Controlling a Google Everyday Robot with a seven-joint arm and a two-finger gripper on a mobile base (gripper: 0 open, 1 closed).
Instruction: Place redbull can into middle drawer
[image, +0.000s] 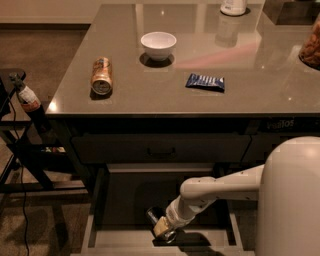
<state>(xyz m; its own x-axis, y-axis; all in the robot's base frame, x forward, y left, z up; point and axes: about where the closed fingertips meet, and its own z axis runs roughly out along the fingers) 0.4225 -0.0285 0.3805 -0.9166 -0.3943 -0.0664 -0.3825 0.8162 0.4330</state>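
Note:
The middle drawer (90, 231) is pulled open below the counter, with a dark flat bottom and a lighter grey rim. My gripper (165, 228) reaches down into it from the right on a white arm. It is shut on the redbull can (153, 216), a slim can with its silver end facing down-right. The can is tilted and sits low inside the drawer near the front middle. I cannot tell whether it touches the bottom.
On the counter lie a fatter orange-gold can (101, 76), a white bowl (158, 44) and a flat blue snack packet (205, 82). The upper drawer front (161, 149) is shut. A black stand with a bottle (25, 95) is at the left. My white body (292, 200) fills the lower right.

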